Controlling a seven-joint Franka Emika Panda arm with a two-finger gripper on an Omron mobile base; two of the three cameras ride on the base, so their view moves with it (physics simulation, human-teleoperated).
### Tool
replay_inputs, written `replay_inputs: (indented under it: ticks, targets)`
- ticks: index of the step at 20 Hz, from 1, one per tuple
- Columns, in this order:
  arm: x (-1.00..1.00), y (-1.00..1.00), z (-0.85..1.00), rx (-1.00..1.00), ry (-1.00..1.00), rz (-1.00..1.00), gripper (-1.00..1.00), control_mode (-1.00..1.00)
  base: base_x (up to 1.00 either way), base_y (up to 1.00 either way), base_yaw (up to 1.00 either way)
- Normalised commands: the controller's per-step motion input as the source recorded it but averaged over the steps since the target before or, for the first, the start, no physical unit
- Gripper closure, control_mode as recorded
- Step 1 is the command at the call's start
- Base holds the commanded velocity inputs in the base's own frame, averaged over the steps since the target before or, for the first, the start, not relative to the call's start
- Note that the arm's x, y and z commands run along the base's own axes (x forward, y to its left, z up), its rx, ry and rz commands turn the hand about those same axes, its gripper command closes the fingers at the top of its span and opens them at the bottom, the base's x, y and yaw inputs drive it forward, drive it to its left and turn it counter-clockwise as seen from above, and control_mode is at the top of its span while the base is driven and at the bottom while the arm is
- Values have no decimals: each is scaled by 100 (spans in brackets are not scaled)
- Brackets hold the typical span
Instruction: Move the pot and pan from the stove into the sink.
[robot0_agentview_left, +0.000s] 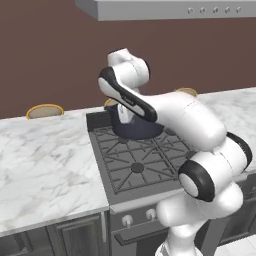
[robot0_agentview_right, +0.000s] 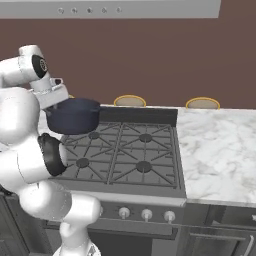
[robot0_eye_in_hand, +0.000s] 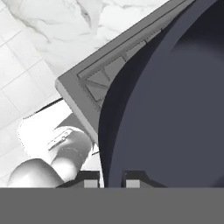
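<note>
My gripper is shut on the left rim of the dark blue-grey pot, which hangs slightly tilted just above the back left burner of the stove. From the left base camera the pot sits behind my forearm over the stove. In the hand view the pot takes up the right side, its wall running between my fingertips; the gripper straddles that wall. A stove corner shows beneath. The pan and the sink are out of view.
White marble counter lies left of the stove, and more counter lies to its right. Yellow-rimmed round things lean at the back wall. A grey range hood hangs overhead. Silver knobs line the stove front.
</note>
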Motion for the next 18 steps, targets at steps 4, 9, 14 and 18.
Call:
replay_inputs:
  ticks: [4, 9, 14, 18]
  targets:
    - [-95, 0, 42, 0, 0, 2, 100, -100, 0, 0, 0]
    - [-100, 0, 29, -2, -2, 3, 100, -100, 0, 0, 0]
    - [-100, -3, 26, -2, -3, 4, 100, -100, 0, 0, 0]
    - [-98, -9, 14, -2, -13, 8, 100, -100, 0, 0, 0]
